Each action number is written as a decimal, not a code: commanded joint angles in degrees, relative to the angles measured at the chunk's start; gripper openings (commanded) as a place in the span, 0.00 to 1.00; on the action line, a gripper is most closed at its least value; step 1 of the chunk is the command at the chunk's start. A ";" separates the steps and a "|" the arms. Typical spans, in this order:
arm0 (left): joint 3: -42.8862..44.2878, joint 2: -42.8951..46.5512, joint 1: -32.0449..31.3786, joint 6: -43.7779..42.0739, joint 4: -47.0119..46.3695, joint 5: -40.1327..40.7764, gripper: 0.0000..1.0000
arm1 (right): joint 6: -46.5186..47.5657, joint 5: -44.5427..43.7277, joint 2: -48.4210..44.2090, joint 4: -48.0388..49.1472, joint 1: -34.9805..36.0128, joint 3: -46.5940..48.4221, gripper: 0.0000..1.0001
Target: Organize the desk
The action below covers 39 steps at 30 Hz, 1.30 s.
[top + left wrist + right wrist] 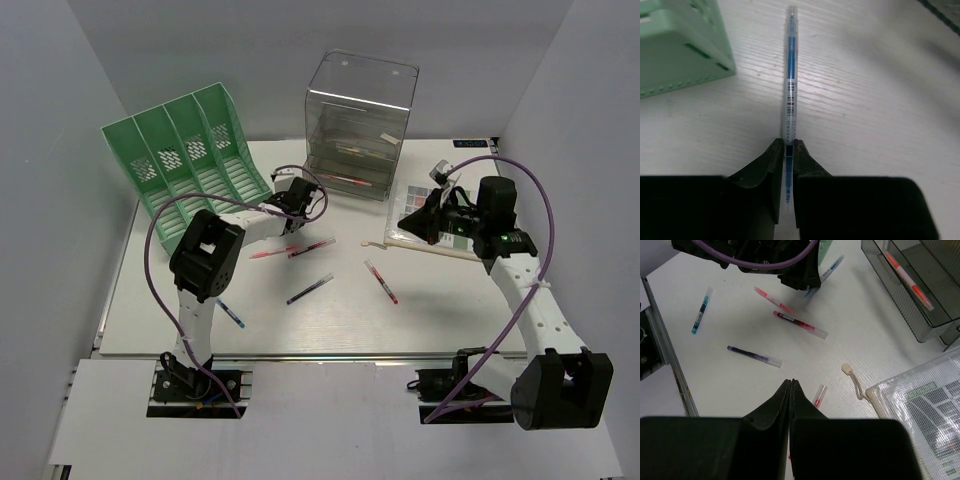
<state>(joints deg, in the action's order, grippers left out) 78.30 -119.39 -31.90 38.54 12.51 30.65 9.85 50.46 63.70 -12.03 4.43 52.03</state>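
The left gripper (788,145) is closed on a slim clear-barrelled blue pen (790,85), its two black fingers nipping the barrel near one end. The rest of the pen reaches straight out over the desk (870,100). A corner of the pale green slotted plastic file rack (680,50) stands just to the left of it.

The right gripper (791,382) has its black fingers pressed together with nothing between them. It hangs above the desk's right half, over one end of a short red pen (819,395).

Seen from above, the desk is a large, flat, white rectangular top with a faint wood grain. It has a silver metal rail (671,357) along its near edge and pale grey walls on the left, far and right sides.

Loose pens lie across the middle of the desk:
- a teal pen (701,310)
- a light red pen (774,299)
- a dark red pen (800,324)
- a purple pen (754,355)

The green rack sits in the far left corner. A clear plastic drawer box (360,125) stands at the far centre, with an orange pen (910,282) in its lowest tray. A clear mesh zip pouch of printed sheets (920,415) lies at the right, its beige cord pull (852,380) on the tabletop.
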 commanded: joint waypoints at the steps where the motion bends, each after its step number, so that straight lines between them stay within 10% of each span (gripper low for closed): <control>1: 3.43 4.69 -0.44 -0.49 2.78 -6.65 0.02 | -0.62 2.10 -1.65 1.40 -0.91 0.09 0.00; 21: -0.09 21.83 0.26 22.35 5.77 -22.12 0.00 | -1.94 3.51 -2.79 2.10 -2.84 -0.17 0.00; 39: 24.60 4.97 0.26 44.33 9.89 -29.07 0.00 | -2.46 4.47 -3.50 2.37 -5.38 -0.26 0.00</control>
<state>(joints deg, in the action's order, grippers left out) 98.98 -113.34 -31.94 78.72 19.86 3.25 7.86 53.41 61.36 -11.81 0.69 51.83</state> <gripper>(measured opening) 0.215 0.017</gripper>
